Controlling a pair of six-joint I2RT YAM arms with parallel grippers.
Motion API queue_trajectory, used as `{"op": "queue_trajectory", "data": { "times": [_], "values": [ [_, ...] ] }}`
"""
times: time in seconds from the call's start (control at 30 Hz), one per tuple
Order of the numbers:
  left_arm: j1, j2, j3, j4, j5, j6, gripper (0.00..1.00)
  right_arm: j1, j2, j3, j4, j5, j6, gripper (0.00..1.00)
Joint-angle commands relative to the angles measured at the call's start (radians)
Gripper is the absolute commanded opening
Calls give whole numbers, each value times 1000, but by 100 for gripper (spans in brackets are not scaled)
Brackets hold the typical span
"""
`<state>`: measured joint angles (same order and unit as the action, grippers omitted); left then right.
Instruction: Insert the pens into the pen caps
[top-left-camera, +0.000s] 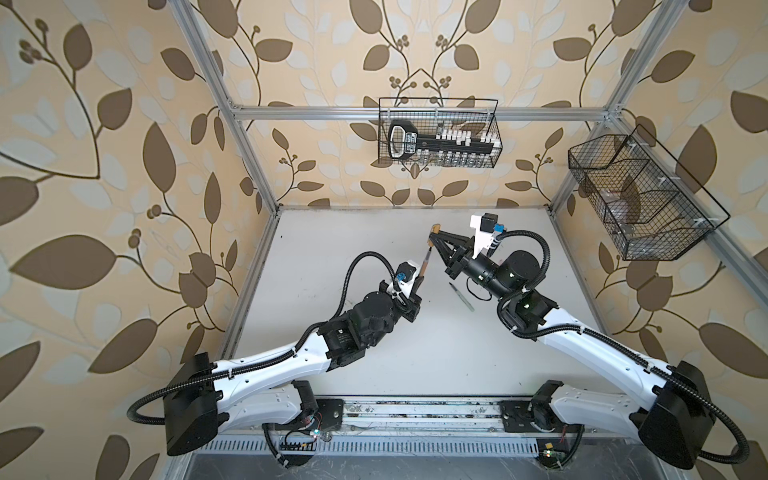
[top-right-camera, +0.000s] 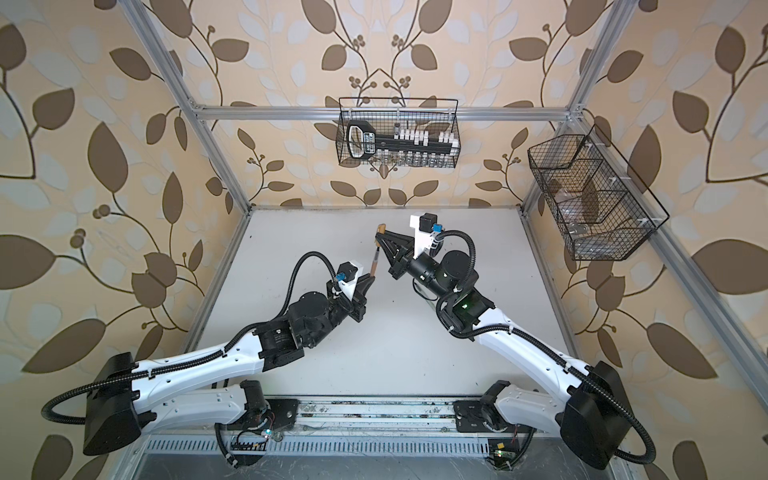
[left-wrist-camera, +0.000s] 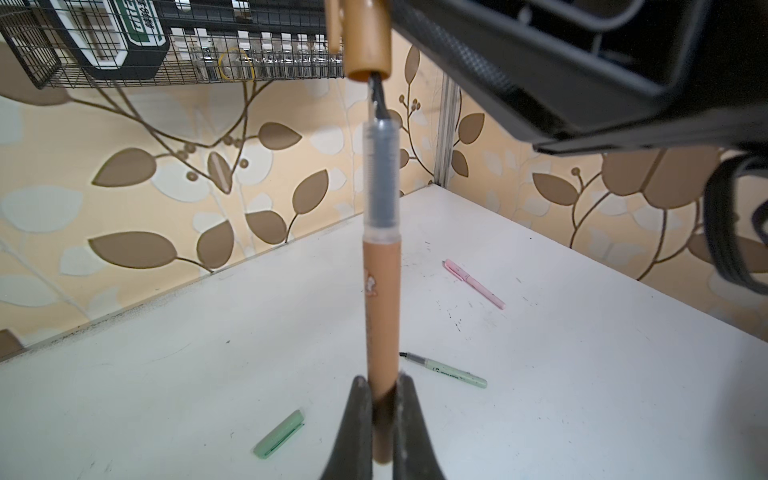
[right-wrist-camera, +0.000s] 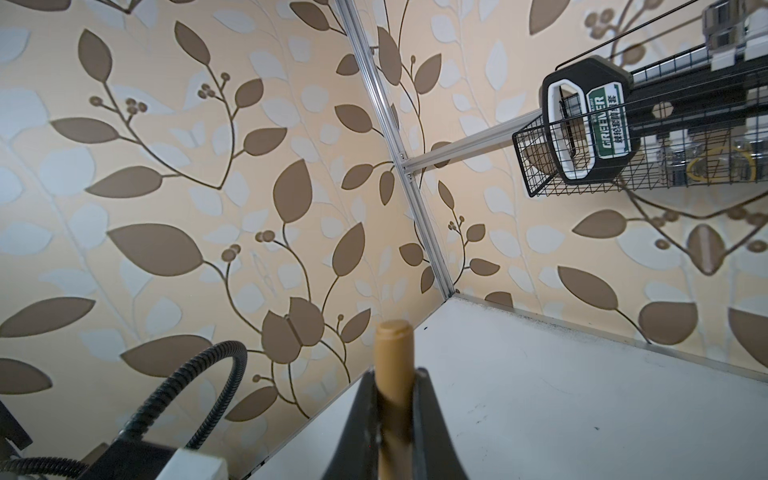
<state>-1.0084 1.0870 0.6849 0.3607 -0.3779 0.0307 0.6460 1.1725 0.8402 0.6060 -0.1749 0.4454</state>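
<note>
My left gripper (left-wrist-camera: 382, 380) is shut on the lower end of the tan-brown pen (left-wrist-camera: 382, 291), which stands upright with its dark tip just inside the open mouth of the tan-brown pen cap (left-wrist-camera: 368, 41). My right gripper (right-wrist-camera: 395, 376) is shut on that cap (right-wrist-camera: 394, 345). In both top views the pen (top-left-camera: 424, 262) (top-right-camera: 376, 259) rises from the left gripper (top-left-camera: 419, 282) to the right gripper (top-left-camera: 431, 239) above mid-table. On the white table (top-left-camera: 332, 270) lie an uncapped pale green pen (left-wrist-camera: 444, 370) (top-left-camera: 461, 297), a pale green cap (left-wrist-camera: 279, 434) and a pink pen (left-wrist-camera: 473, 284).
A black wire basket (top-left-camera: 438, 133) with a socket set hangs on the back wall. A second wire basket (top-left-camera: 640, 199) hangs on the right wall. Aluminium frame posts (top-left-camera: 249, 166) border the table's back corners.
</note>
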Motion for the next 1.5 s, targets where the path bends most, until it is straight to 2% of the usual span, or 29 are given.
{"op": "queue_trajectory", "data": {
  "times": [0.0,0.63,1.23,1.47],
  "values": [
    [1,-26,18,16,-12,5,0,8,3,-16,39,8,6,0],
    [16,-30,30,1,-6,-6,0,29,-29,-48,-3,33,-17,0],
    [16,-60,67,-19,66,-4,0,59,21,-78,37,48,-27,0],
    [17,-53,95,-44,80,18,0,62,-3,-80,-25,46,-44,12]
  ]
}}
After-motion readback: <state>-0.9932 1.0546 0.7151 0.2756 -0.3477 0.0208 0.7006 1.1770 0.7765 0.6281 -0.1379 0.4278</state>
